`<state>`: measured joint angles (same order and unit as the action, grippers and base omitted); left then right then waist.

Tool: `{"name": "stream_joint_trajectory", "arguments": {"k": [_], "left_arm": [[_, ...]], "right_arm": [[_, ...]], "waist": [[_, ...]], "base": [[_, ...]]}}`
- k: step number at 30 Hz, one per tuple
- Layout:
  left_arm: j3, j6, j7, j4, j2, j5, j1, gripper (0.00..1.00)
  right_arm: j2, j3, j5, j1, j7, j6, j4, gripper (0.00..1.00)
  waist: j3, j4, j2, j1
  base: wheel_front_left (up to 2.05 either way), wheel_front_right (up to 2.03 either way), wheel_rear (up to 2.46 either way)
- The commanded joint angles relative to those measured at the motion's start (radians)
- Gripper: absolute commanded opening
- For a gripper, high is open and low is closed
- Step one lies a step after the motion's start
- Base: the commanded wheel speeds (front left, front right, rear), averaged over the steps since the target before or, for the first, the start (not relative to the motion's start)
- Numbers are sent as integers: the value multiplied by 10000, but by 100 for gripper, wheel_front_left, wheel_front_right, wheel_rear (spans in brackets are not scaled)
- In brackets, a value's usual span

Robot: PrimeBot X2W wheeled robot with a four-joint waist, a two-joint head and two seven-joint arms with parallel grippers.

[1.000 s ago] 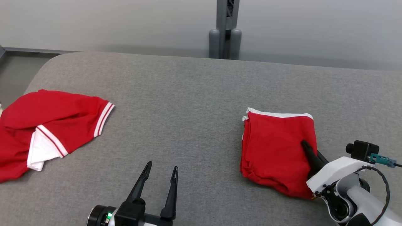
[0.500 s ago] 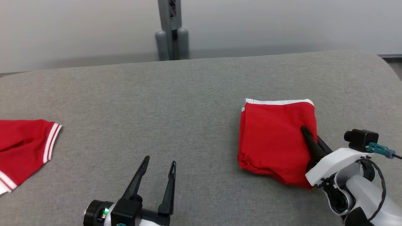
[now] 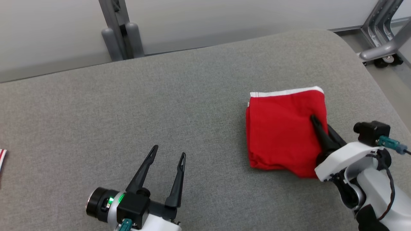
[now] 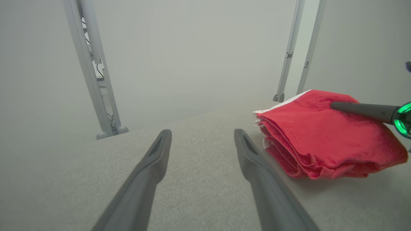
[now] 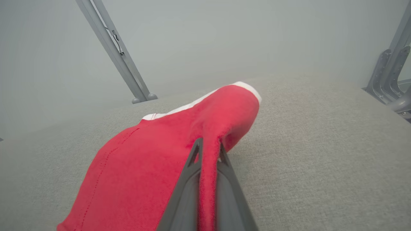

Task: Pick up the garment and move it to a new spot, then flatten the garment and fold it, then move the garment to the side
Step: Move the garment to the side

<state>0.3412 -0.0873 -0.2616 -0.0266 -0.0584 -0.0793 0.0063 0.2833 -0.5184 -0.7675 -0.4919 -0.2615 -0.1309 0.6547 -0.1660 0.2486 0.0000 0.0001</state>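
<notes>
Item under inspection: the folded red garment [image 3: 282, 134], a compact, roughly square stack of several layers with white trim along its far edge. It rests on the right part of the grey fabric-covered table [image 3: 192, 96], short of the table's rounded far right corner. The right claw [image 3: 316, 120] is clenched on the garment at its right side: one dark finger lies on top of the cloth, the other runs beneath the edge, and the right wrist view shows a ridge of red fabric pinched between them. The left claw [image 3: 169, 150] stands released, its fingers spread, over bare table well apart from the garment and grasping nothing. A scrap of red-and-white striped cloth [image 3: 2, 158] shows at the table's left edge. Grey metal frame posts [image 3: 118, 32] stand beyond the table.
</notes>
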Motion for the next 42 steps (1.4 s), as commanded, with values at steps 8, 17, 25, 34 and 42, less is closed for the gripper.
{"name": "stream_joint_trajectory", "arguments": {"k": [8, 17, 25, 34, 42], "left_arm": [[664, 629, 48, 509, -143, 370, -1114, 100], [1215, 1056, 704, 1881, -116, 618, -2314, 100], [1341, 1271, 1346, 2811, -213, 664, -2980, 100], [1346, 1329, 1534, 2968, -389, 664, -3207, 100], [1395, 1261, 1560, 2970, -394, 513, -3177, 100]], "right_arm": [[696, 354, 1834, -1252, -62, 3, -378, 0], [1942, 587, 2874, -2920, -63, 5, -87, 0], [2673, 478, 3513, -4012, -62, 5, 781, 0], [2654, 712, 5166, -4767, -62, 6, 1660, 0], [2287, 1929, 7304, -4828, -62, 5, 2375, 100]], "waist": [[-1175, -356, 0, -1], [-2638, -699, 0, -1], [-3482, -415, 0, -1], [-3726, -270, 0, -1], [-3656, -410, 0, -1]], "base": [[0, 0, 0], [0, 0, 0], [0, 0, 0], [0, 0, 0], [0, 0, 0]]}}
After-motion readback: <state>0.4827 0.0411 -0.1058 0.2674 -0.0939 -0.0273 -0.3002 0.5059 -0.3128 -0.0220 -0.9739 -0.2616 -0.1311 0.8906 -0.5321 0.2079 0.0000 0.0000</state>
